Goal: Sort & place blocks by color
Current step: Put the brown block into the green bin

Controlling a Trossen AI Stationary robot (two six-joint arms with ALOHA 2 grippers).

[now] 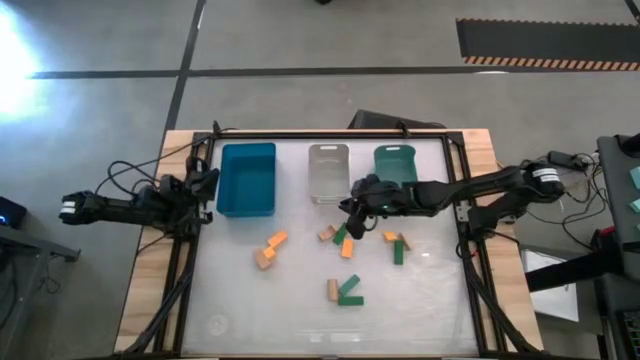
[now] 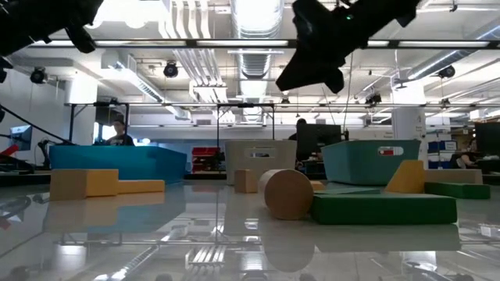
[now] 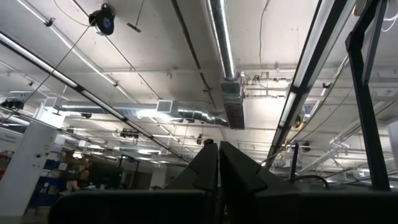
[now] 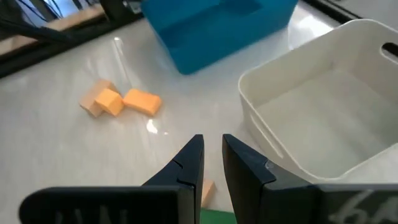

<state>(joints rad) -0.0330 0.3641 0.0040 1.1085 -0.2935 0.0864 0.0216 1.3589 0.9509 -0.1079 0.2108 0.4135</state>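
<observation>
Hovering right jaws, slightly parted and empty, over blocks lying on worktop; bins showing nothing inside; left jaws resting closed; sorting unstarted.

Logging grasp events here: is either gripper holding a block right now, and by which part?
Nothing is held. The right gripper hovers empty, fingers slightly apart, near the clear bin. The left gripper is shut on nothing.

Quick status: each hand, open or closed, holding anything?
Left hand: closed, empty, parked at the table's left edge.
Right hand: slightly open, empty, above the blocks near the clear bin.
</observation>
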